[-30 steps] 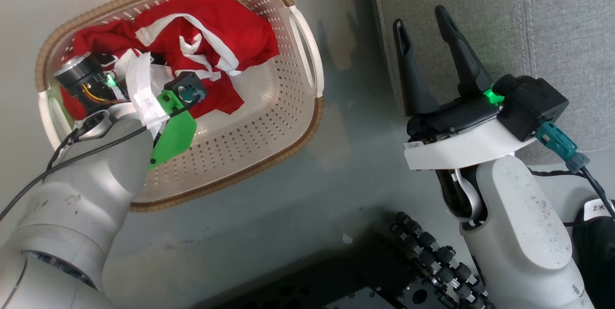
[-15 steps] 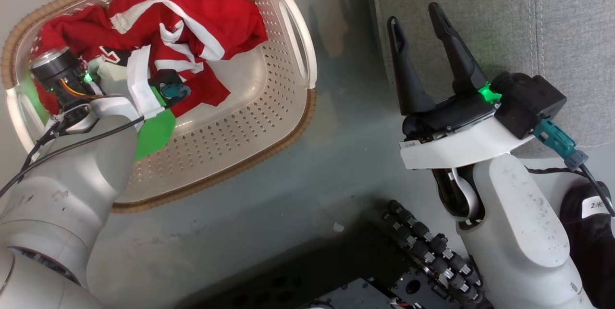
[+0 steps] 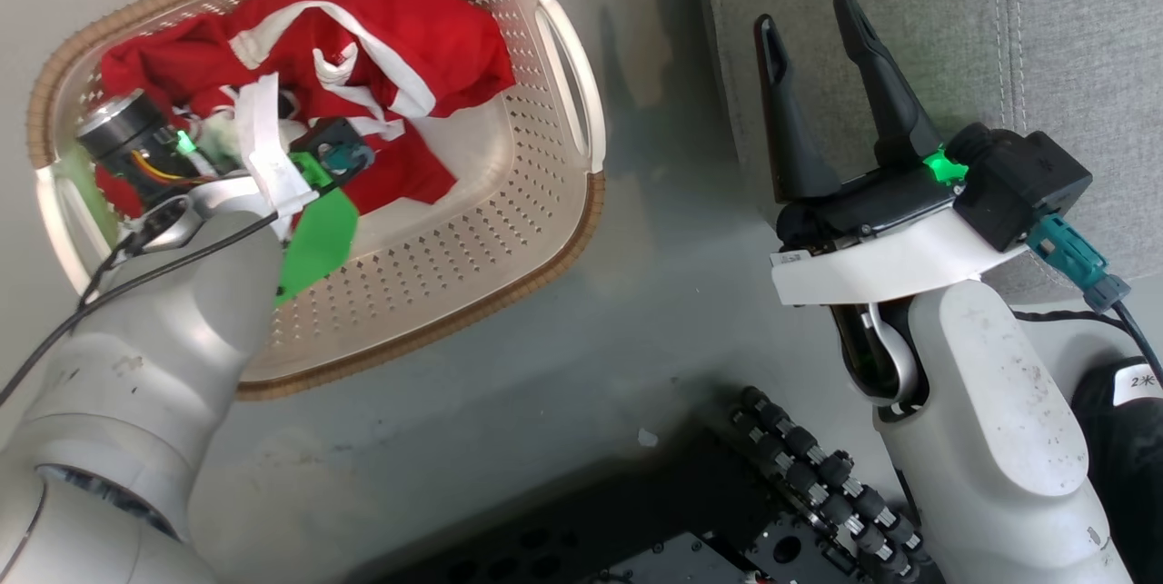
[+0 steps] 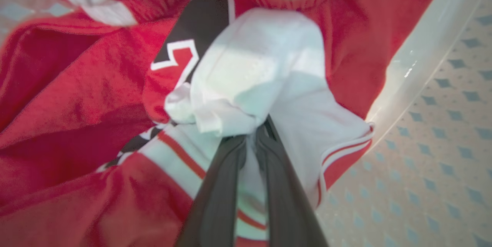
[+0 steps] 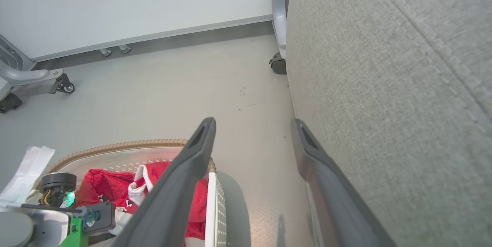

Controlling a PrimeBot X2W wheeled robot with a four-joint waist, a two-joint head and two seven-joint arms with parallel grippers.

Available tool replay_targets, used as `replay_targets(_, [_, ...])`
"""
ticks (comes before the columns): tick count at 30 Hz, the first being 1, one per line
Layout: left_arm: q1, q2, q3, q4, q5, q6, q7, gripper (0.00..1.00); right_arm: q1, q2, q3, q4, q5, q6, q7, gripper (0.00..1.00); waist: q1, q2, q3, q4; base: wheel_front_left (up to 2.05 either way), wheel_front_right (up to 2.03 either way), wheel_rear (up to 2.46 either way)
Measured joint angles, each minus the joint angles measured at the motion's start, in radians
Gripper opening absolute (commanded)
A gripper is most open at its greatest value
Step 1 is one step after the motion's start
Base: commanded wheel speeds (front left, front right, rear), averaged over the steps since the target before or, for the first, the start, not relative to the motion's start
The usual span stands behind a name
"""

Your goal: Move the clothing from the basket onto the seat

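**Left pincer pinches cloth inside the basket**

We see the clothing [image 3: 400,30] bunched in the basket [image 3: 472,230], heaped toward the basket's far end. The near stretch of the basket's perforated bottom is bare. All the red cloth we can make out sits within the basket's brown rim.

Our left arm reaches down into the basket's far left corner. In the left wrist view, the left pincer [image 4: 251,131] has its 2 dark fingers pressed nearly together, pinching a fold of white fabric from the clothing. That fold bulges out just past the fingertips. Red cloth lies around it, along with white trim with thin red stripes and a black number edged in white [image 4: 192,24]. The basket's cream wall runs just beside the pinched fold.

The right pincer [image 3: 806,10] is outside the basket, beyond the basket's white side handle [image 3: 591,107] and well apart from the clothing. Its 2 fingers are spread, with nothing between them. It is raised over the grey floor [image 3: 545,420].

The seat [image 3: 1072,39] stands beside the basket on that handle's side, with a strip of floor between the 2. Its grey fabric shows a stitched seam. In the right wrist view, 1 finger of the right pincer crosses in front of the basket's rim and the other lies along the seat's rounded edge.
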Motion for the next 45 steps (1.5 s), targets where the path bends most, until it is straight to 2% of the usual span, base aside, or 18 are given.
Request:
replay_targets(17, [0.122,-0.095,0.2,-0.071,-0.279,-0.006,-0.302,0.0,0.062,0.001,-0.053,0.021,-0.054,0.0,0.0,1.0,0.0,0.0,-0.169,0.069,0.0,0.0,0.0])
replay_targets(30, [0.252,-0.141,0.269,-0.157,-0.416,-0.017,-0.475,0.0,0.162,0.001,-0.108,0.055,-0.112,0.0,0.0,1.0,0.0,0.0,-0.35,0.141,0.0,0.0,0.0])
replay_targets(38, [0.334,-0.151,0.316,-0.287,-0.492,-0.021,-0.537,0.0,0.229,0.001,-0.131,0.068,-0.134,0.0,0.0,1.0,-0.0001,0.0,-0.475,0.183,0.0,0.0,0.0])
replay_targets(45, [0.413,-0.122,0.365,-0.49,-0.518,0.003,-0.547,0.0,0.281,0.001,-0.148,0.069,-0.147,0.0,0.007,1.0,-0.0001,0.0,-0.583,0.214,0.0,0.0,0.0])
